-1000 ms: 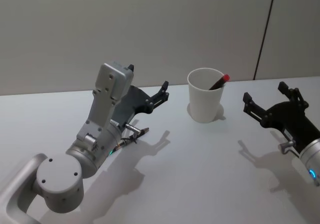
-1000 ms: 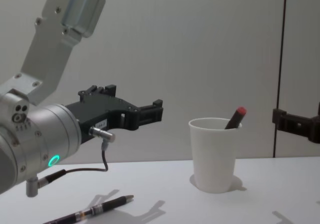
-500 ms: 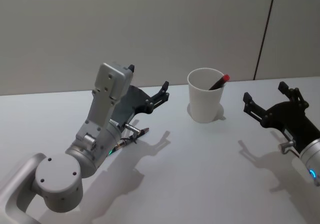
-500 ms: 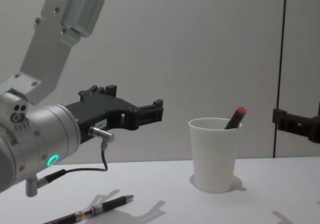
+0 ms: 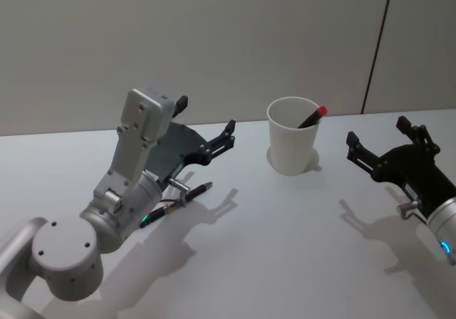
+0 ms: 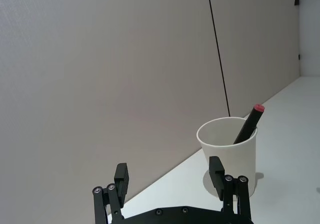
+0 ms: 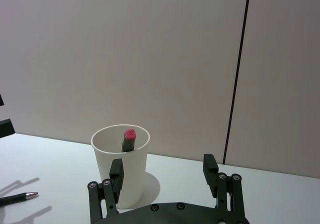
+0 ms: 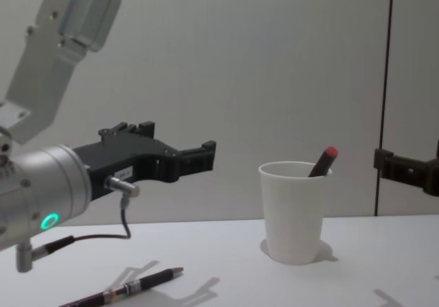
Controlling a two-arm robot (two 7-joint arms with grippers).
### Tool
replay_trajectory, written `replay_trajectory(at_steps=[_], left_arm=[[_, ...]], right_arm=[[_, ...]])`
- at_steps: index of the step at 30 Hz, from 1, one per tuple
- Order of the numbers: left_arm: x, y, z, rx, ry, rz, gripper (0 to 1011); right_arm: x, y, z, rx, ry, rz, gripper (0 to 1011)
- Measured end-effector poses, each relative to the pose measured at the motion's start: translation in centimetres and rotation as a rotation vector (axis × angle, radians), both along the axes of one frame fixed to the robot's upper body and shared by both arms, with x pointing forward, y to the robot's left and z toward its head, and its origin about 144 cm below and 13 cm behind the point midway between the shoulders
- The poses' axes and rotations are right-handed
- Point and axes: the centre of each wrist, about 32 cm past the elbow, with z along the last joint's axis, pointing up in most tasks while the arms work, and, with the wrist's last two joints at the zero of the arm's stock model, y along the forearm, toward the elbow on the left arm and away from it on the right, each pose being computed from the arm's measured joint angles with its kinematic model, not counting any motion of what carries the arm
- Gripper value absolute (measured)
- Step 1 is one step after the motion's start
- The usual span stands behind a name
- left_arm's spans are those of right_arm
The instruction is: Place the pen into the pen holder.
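A dark pen (image 5: 178,199) (image 8: 130,288) lies flat on the white table, left of the pen holder, a white paper cup (image 5: 292,145) (image 8: 293,211) (image 6: 230,154) (image 7: 136,170). A red-capped pen (image 5: 313,116) (image 8: 322,162) (image 6: 250,124) (image 7: 128,139) leans inside the cup. My left gripper (image 5: 206,117) (image 8: 204,157) (image 6: 169,174) hangs open and empty above the lying pen, pointing toward the cup. Right of the cup my right gripper (image 5: 377,132) (image 7: 163,169) is held open and empty, also facing it. The lying pen's tip (image 7: 17,197) shows in the right wrist view.
A grey wall with a dark vertical seam (image 5: 376,45) rises right behind the table's far edge. The white tabletop (image 5: 285,241) in front of the cup and between the two arms is bare.
My left arm has drawn back to the left and a little lower, so more of the lying pen shows. The cup, both pens and my right gripper have not moved.
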Motion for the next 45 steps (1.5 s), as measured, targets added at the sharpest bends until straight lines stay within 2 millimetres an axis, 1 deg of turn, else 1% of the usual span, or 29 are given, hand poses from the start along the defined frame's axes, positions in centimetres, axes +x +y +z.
replay_trajectory(at_steps=[18,31,45], left_arm=[[-0.6,3.1,0.1,0.042,0.065,-0.029,1001],[-1.1,5.4,0.4,0.091,0.145,-0.085,1001],[-1.3,7.1,0.7,0.13,0.233,-0.157,1001]], right_arm=[[0.0,0.0,0.0,0.0,0.0,0.0,1002],[0.0,0.0,0.0,0.0,0.0,0.0,1001],[0.0,0.0,0.0,0.0,0.0,0.0,1002]])
